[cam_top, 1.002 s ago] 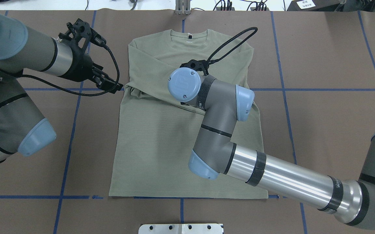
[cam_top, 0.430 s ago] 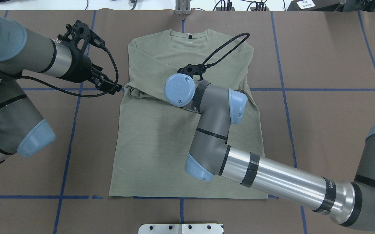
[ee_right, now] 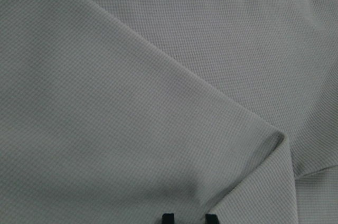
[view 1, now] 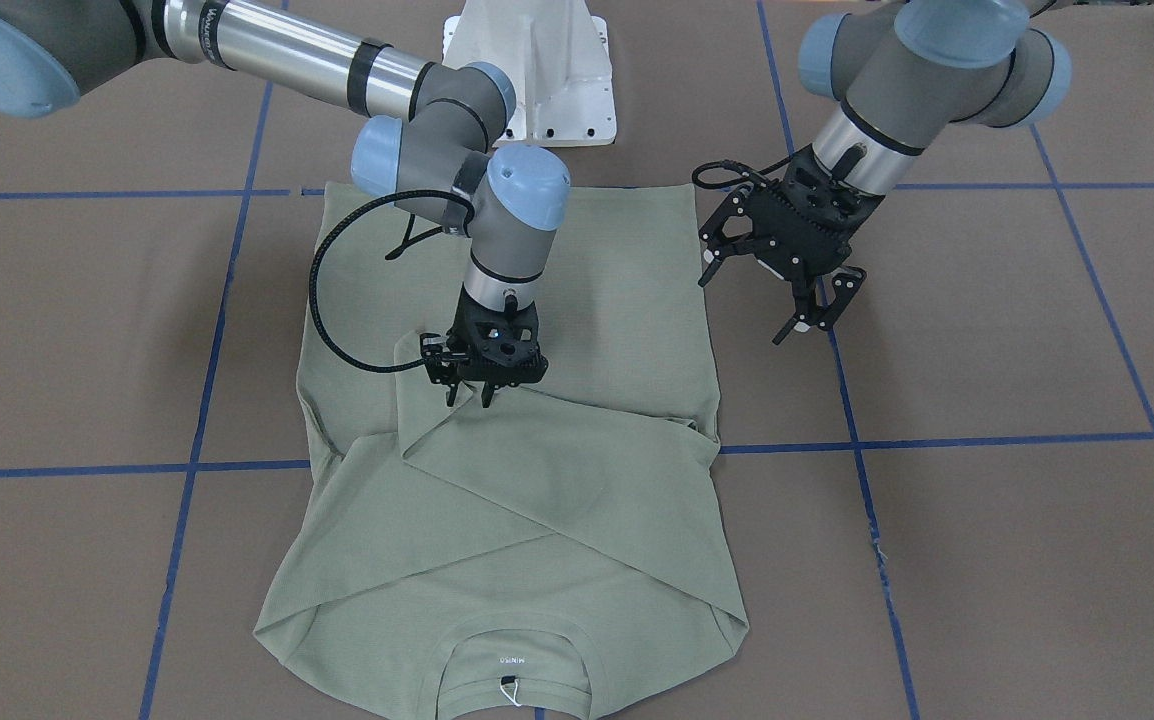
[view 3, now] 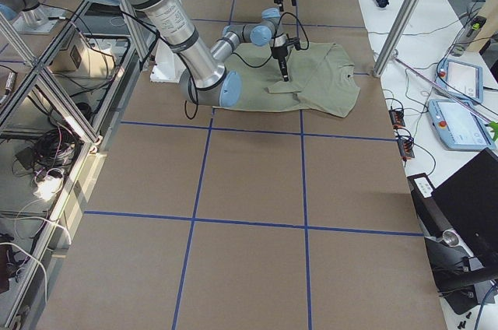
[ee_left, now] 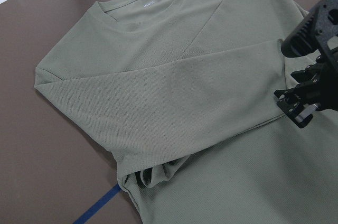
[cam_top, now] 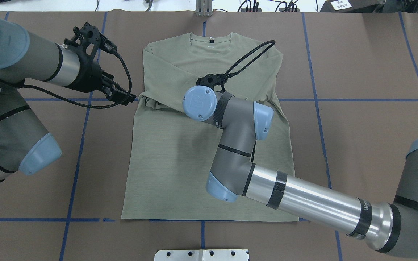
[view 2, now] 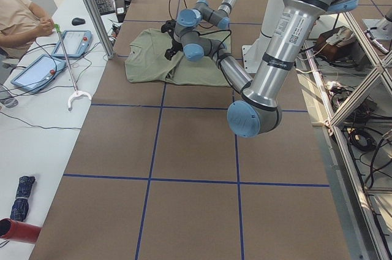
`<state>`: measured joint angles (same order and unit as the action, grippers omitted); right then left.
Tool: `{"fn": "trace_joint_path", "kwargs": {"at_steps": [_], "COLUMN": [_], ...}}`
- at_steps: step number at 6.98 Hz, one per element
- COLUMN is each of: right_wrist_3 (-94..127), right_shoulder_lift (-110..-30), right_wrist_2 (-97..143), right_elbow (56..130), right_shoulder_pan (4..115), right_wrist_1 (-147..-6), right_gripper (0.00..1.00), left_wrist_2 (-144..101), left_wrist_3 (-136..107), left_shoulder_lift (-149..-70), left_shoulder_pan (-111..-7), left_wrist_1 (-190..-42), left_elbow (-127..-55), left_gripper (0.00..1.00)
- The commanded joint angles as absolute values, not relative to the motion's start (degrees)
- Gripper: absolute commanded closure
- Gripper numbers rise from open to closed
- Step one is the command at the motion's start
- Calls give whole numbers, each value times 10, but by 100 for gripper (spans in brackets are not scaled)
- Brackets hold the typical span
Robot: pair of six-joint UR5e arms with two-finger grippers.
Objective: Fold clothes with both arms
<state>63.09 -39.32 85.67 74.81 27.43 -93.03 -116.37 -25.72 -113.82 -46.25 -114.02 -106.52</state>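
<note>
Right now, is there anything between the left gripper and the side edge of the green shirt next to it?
Nothing visible. The left gripper hangs open above the bare table, just beside the shirt, with only a clear gap between them. The right gripper is farther in, over the folded sleeve, out of that path.

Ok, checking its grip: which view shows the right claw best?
Exterior front-facing: the right claw stands unobstructed over the shirt. Overhead hides it under the wrist; left wrist catches it at the edge; its own camera shows only fingertips; side views show it tiny.
</note>
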Motion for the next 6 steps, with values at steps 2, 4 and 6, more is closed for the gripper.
{"fn": "trace_joint_path", "kwargs": {"at_steps": [2, 4, 6], "right_wrist_3": [620, 586, 514], "right_shoulder_lift": [-400, -422, -529], "right_wrist_2": [847, 848, 847], "right_elbow": [758, 831, 953], "right_shoulder_pan": [276, 284, 300], "right_wrist_1": [-939, -1004, -1017], "right_gripper": [100, 100, 100], "left_wrist_2": [-1163, -1163, -1163], "left_wrist_3": [-258, -258, -276], "left_shoulder_lift": [-1138, -1138, -1139], "left_shoulder_pan": [-461, -460, -457], "left_wrist_1": [-1141, -1141, -1141], "left_elbow": [-1065, -1064, -1064], "left_gripper": [0, 0, 0]}}
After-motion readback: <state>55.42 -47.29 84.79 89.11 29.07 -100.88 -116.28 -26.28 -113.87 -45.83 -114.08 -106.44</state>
